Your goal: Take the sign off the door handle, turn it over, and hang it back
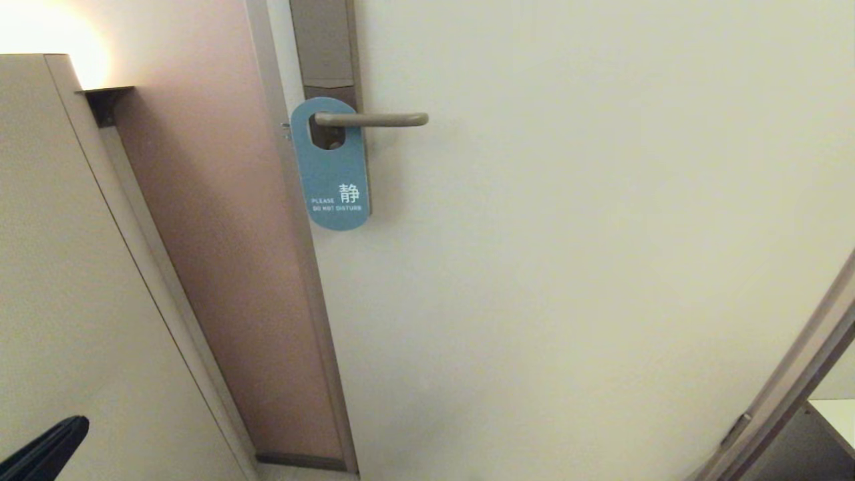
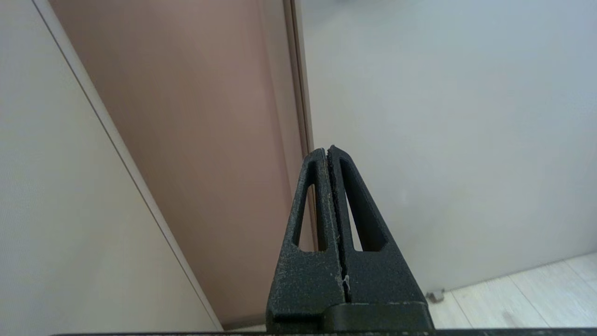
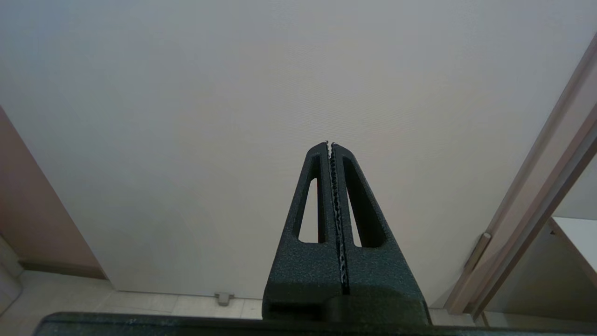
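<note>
sign hangs on door handle, teal side out, hole over lever, flat against door. looks thin, light, stiff card, maybe slippery; best pinch at free lower edge. left gripper fingers pressed together, empty, low, well apart from sign. right gripper fingers together, empty, parked.

Reads "PLEASE DO NOT DISTURB" in small white letters near the bottom edge of the blue sign, beside a big white 静 character.
</note>
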Controlling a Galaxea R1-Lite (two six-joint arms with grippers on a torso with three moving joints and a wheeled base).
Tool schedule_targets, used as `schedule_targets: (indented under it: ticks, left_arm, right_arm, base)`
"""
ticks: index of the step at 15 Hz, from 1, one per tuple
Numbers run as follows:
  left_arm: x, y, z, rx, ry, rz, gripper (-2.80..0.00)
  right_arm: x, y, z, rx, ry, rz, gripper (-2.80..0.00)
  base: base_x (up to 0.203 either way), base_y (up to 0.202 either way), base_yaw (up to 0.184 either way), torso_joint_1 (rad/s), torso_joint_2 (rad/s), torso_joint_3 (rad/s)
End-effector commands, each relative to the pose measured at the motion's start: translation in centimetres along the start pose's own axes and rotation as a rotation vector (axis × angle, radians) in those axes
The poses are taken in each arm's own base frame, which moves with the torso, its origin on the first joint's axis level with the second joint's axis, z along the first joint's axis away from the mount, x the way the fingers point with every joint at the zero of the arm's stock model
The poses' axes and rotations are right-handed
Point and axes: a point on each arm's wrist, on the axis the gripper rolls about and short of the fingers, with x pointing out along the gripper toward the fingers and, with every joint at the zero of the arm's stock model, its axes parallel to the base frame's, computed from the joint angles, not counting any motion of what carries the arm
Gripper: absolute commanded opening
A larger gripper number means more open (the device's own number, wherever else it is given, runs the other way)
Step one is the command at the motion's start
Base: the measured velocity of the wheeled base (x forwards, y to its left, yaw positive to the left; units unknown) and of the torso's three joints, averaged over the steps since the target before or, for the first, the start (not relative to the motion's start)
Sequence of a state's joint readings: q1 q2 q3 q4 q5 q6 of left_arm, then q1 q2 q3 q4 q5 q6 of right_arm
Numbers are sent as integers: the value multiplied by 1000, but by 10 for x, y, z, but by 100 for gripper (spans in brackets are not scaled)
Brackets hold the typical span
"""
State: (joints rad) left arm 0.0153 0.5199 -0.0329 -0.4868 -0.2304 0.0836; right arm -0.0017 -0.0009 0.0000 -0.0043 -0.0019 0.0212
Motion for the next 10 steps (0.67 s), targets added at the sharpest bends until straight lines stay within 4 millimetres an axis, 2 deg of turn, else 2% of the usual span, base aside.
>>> schedule_targets:
  ticks: [1, 5, 10]
  left_arm:
    - [-11, -3, -7, 6, -38, 9, -280]
    - [-26, -8, -22, -3, -18, 22, -280]
    - [-39, -9, -40, -6, 33, 139, -280]
  right_arm:
    - [0, 0, 0, 0, 1, 1, -280]
    - [0, 0, 0, 0, 1, 0, -280]
    - [0, 0, 0, 0, 1, 1, -280]
  base:
    - [0, 0, 0, 0, 0, 0]
    - [0, 0, 0, 0, 0, 0]
    - [0, 0, 0, 0, 0, 0]
